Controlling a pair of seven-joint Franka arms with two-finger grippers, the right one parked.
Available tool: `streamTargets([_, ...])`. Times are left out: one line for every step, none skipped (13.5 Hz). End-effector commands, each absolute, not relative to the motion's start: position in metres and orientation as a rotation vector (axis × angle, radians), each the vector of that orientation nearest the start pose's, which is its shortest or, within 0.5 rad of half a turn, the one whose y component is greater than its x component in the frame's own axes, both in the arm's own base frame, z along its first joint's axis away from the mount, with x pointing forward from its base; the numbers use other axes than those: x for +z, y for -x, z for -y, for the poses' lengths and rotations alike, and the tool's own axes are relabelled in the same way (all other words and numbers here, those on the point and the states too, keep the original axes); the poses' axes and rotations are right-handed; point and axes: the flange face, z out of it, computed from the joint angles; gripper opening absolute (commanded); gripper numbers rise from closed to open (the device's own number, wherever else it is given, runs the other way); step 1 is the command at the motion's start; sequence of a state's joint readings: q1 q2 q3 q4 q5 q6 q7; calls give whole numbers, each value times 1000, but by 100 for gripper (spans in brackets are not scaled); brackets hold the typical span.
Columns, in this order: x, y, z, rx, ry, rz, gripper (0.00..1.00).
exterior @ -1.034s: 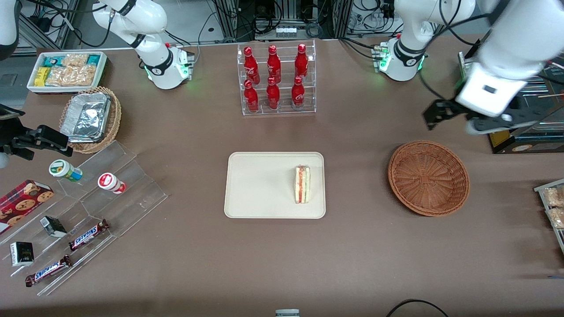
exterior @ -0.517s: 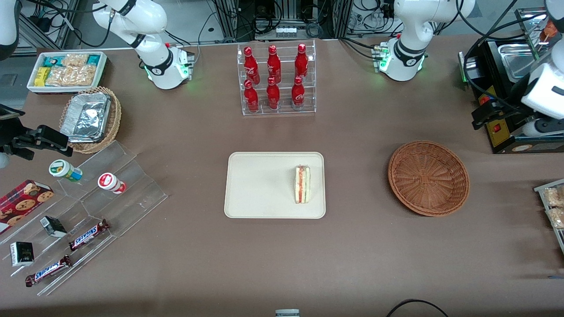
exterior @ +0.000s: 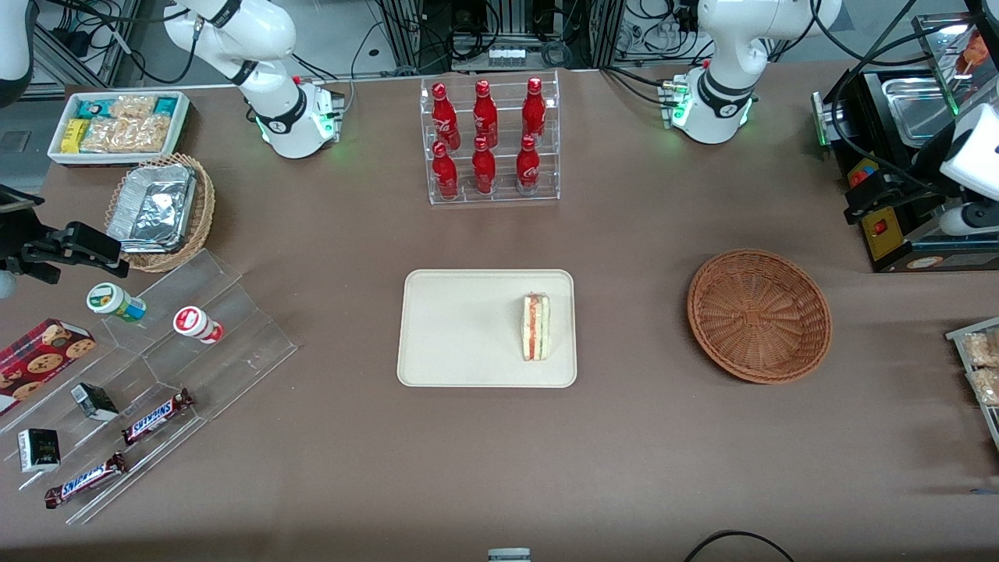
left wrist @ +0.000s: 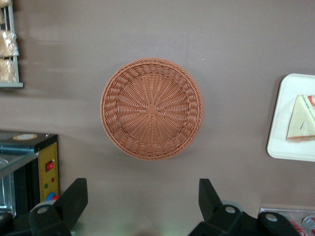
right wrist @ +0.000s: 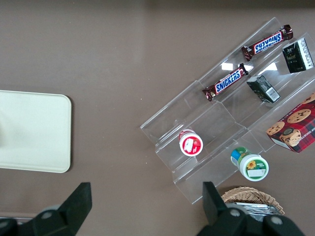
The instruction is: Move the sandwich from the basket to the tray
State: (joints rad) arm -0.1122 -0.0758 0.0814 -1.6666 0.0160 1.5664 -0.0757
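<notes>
I read the job as done, so the relation that matters is how far the small triangular wedge of white bread with red-orange and green filling, the sandwich point(exterior: 535, 327), now lies from my working arm. It sits on the flat cream rectangular tray point(exterior: 460, 328), close to the short rim that faces the working arm's end of the table, its long cut edge running along that rim. The round reddish-brown woven wicker basket point(exterior: 759, 315) stands apart from the tray, between it and the working arm's end, and I see nothing in it.

My left gripper point(exterior: 866, 195) hangs high at the working arm's end, above the black appliance point(exterior: 897, 226) at the table's edge, farther from the front camera than the basket. In the wrist view the gripper point(left wrist: 142, 196) shows both black fingers point(left wrist: 74, 196) spread wide with nothing between them, looking down at the basket point(left wrist: 151, 108), with the sandwich point(left wrist: 301, 119) well off to the side.

I judge that no further reach is called for; the sandwich rests flat and looks stable.
</notes>
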Motion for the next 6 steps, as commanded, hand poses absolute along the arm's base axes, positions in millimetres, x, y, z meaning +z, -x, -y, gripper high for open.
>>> streamTargets([619, -527, 12, 15, 3152, -123, 100])
streamTargets([620, -527, 11, 15, 3137, -138, 100])
streamTargets([619, -529, 11, 17, 3135, -140, 100])
streamTargets([618, -531, 11, 17, 3134, -138, 100])
streamTargets([620, -532, 12, 10, 3136, -135, 100])
streamTargets([621, -532, 13, 5, 3136, -131, 100])
